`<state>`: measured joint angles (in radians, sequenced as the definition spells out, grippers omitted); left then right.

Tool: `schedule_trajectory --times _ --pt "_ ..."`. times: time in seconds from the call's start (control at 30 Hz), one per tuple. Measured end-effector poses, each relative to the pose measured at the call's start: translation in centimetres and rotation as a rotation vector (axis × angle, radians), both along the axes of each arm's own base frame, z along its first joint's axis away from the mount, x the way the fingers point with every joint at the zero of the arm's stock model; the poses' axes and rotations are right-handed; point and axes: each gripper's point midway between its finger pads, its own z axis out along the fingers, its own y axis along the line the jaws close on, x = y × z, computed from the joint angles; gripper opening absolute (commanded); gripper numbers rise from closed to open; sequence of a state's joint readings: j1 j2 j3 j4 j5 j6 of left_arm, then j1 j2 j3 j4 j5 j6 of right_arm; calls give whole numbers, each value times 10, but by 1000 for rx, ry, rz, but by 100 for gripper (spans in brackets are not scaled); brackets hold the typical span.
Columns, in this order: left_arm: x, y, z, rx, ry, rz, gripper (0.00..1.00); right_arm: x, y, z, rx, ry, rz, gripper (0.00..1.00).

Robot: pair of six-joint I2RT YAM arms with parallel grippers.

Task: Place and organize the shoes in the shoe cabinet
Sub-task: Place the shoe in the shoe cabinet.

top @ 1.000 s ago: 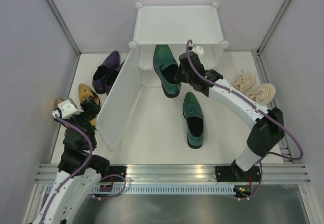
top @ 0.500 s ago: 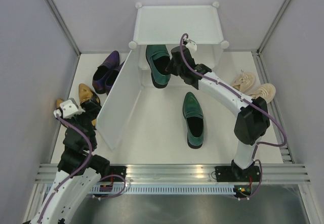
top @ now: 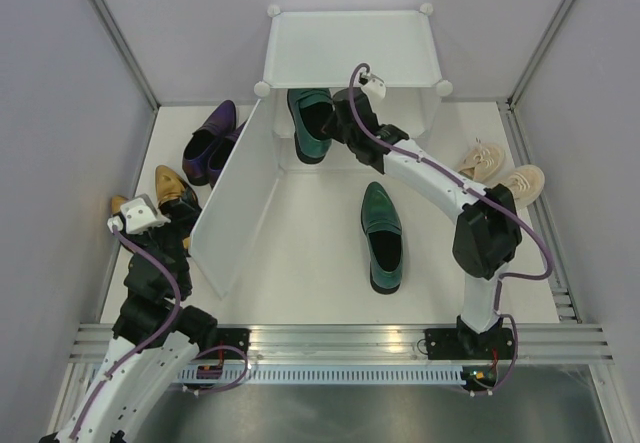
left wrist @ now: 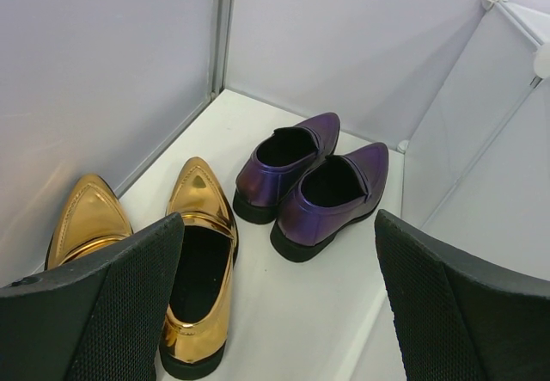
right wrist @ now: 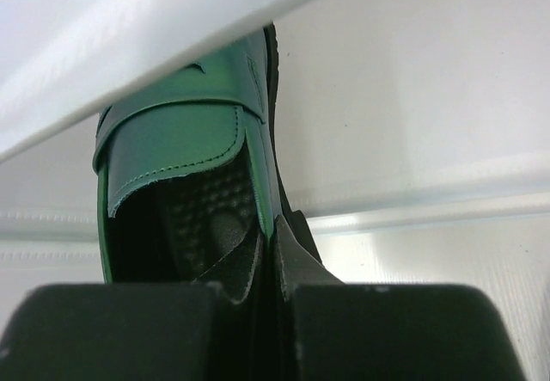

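From above, my right arm crosses the front of the shoe cabinet [top: 350, 48]. My right claw [top: 343, 128] is mostly buried under its own wrist and cable, sitting against the heel end of a green loafer [top: 308, 123]. The loafer's toe disappears beneath the cabinet's top panel on the left side of the opening, and I cannot tell which tier it is on. The door panel [top: 235, 198] stands swung open toward my left arm. The second green loafer [top: 382, 235] lies alone on the white floor [top: 300, 253] in front of the cabinet. The beige sneakers [top: 505, 173] lie to the right, partly covered by my forearm. The purple shoes [top: 210, 141] sit left of the door. The gold loafers [top: 172, 188] are half hidden by the door's edge and my left claw [top: 172, 218].

From my left wrist, my left claw [left wrist: 279, 226] is spread wide with nothing in it, and only its two pads show, cut off at the bottom. The gold loafers [left wrist: 202, 261] lie nearest, one heel hidden behind my pad. The purple shoes [left wrist: 314, 179] lie beyond, side by side, with the door panel [left wrist: 481, 114] on the right.

From my right wrist, my right claw [right wrist: 268, 248] is clenched on the side rim of the green loafer [right wrist: 180, 136]. A blurred white bar of the cabinet [right wrist: 129, 46] hides the toe, and my claw body blocks the heel. I cannot tell whether the sole rests on a shelf.
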<state>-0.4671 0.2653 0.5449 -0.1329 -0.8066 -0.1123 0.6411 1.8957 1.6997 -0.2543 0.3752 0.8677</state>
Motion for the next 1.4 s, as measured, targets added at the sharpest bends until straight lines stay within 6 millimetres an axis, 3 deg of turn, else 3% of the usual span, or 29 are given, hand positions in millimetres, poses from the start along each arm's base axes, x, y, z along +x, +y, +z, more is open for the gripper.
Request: schedule_trajectory --times 0.13,0.57,0.67,0.73,0.87,1.4 --pt "0 0 0 0 0 -2 94 10 5 -7 -6 -4 -8 1" --pt "-2 0 2 -5 -10 -5 94 29 14 -1 5 -36 -24 1" --pt "-2 0 2 -5 -10 -5 94 32 15 -2 6 -41 -30 12" --pt "-2 0 2 -5 -10 -5 94 34 15 -1 10 -46 -38 31" --pt "-2 0 2 -5 -10 -5 94 41 21 18 72 -95 -44 50" --pt "-2 0 2 -6 -12 -5 94 35 35 36 119 -116 30 63"
